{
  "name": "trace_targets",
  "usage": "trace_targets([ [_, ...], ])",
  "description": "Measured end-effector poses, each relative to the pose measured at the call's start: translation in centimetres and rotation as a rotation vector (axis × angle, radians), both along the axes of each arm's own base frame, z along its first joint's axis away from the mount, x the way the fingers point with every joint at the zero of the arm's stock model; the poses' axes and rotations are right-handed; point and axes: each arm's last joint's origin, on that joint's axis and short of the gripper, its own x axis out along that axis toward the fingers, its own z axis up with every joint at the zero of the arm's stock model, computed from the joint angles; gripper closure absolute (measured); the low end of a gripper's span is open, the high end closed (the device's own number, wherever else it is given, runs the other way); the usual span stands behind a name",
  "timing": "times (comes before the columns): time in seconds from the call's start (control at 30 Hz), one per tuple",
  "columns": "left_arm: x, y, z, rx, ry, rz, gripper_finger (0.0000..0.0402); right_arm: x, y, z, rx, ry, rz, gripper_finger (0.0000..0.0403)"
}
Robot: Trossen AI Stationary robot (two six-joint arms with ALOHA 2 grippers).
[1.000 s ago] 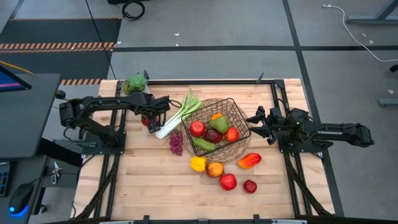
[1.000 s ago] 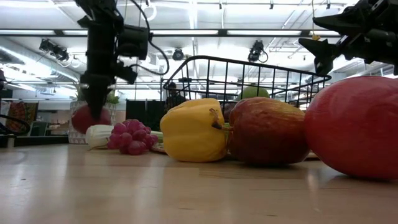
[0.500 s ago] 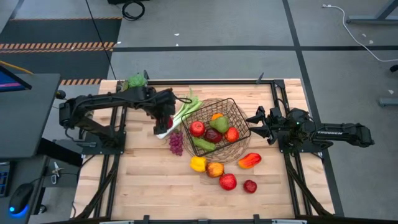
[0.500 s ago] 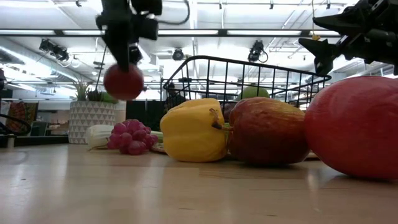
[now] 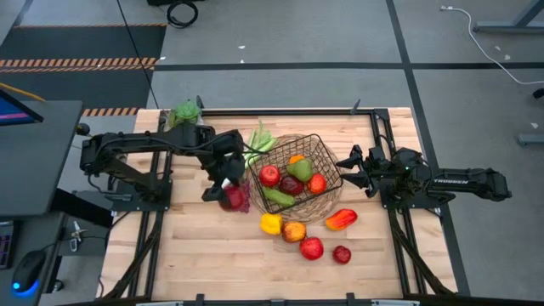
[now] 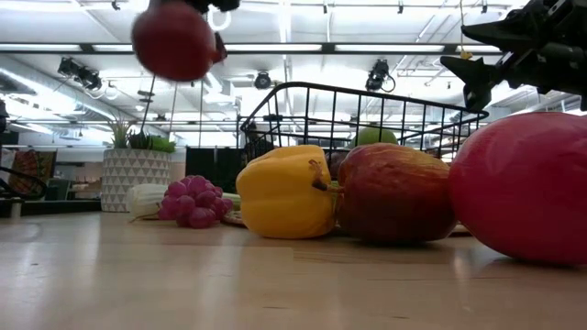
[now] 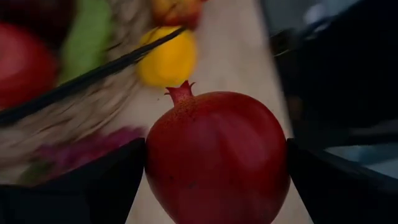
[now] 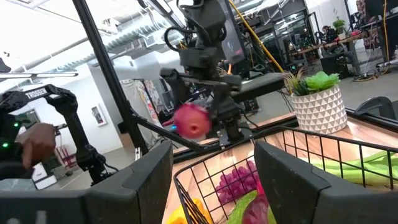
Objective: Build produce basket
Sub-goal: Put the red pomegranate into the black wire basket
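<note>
Left gripper (image 5: 228, 192) is clamped on a red pomegranate (image 7: 217, 158), held in the air left of centre in the high view, just left of the basket (image 5: 327, 157). Right gripper (image 5: 347, 170), fingers partly apart and empty, hangs at the basket's right edge

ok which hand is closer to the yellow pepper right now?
Left. The left hand, gripping a pomegranate, is raised above the grapes, just left of the yellow pepper. The right hand waits beyond the basket's right rim.
</note>
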Motion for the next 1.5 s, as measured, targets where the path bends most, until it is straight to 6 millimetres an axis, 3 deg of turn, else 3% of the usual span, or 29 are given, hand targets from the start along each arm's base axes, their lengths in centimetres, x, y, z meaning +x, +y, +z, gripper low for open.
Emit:
trace_targets([
  [0.27, 0.6, -0.5, 0.7, -0.159, -0.109, -0.093, 0.0026, 0.0, 0.0, 0.0, 0.0, 0.0, 0.0, 0.0172],
  [0.77, 0.7, -0.4, 0.7, -0.155, -0.118, -0.091, 0.0026, 0.0, 0.0, 0.0, 0.0, 0.0, 0.001, 0.0172],
  [1.03, 1.6, -0.1, 1.1, -0.059, -0.218, -0.054, 0.0026, 0.0, 0.0, 0.0, 0.0, 0.0, 0.0, 0.0172],
  [1.23, 2.7, 0.5, 1.9, 0.157, -0.391, -0.03, 0.0026, 0.0, 0.0, 0.0, 0.0, 0.0, 0.0, 0.0172],
  [1.5, 3.6, 0.5, 2.5, 0.699, -0.561, -0.169, 0.0026, 0.0, 0.0, 0.0, 0.0, 0.0, 0.0, 0.0172],
])
